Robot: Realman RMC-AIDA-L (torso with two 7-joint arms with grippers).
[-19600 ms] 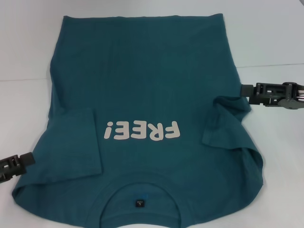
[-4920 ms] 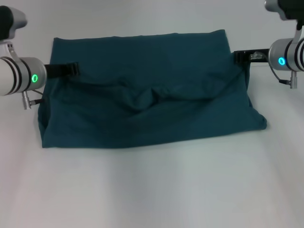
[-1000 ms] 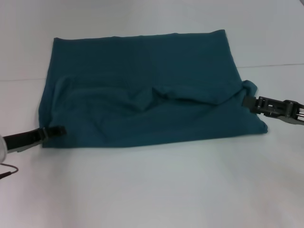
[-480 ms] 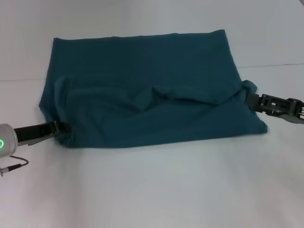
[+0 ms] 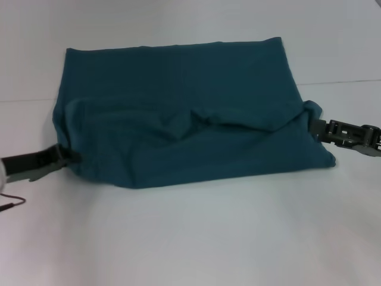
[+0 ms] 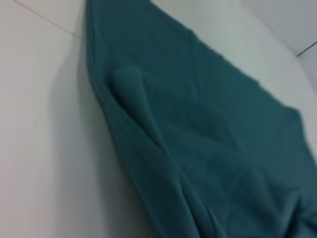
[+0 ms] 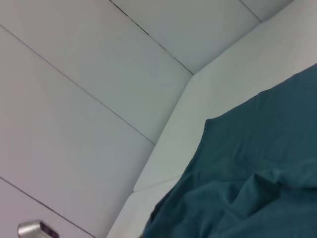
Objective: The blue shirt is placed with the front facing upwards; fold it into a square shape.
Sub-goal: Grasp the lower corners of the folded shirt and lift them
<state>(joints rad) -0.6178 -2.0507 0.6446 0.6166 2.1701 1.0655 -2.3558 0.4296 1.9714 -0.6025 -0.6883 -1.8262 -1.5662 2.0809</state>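
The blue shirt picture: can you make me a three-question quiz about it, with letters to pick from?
1. Where is the left gripper?
A. At the blue shirt's near left edge
B. Above the shirt's middle
C. Near the far edge

2. How many grippers touch the shirt?
A. None
B. One
C. Two

3. How does the shirt lie?
A. Spread out with lettering showing
B. Folded over, plain side up
C. Rolled into a ball

Answers: 1 A, its tip meets the cloth's left edge. 2 B, the right gripper only hovers above the right edge. 3 B, no lettering shows and the layers overlap.

The left gripper [image 5: 70, 156] has dragged the blue shirt [image 5: 184, 113]'s 8 o'clock corner inward.
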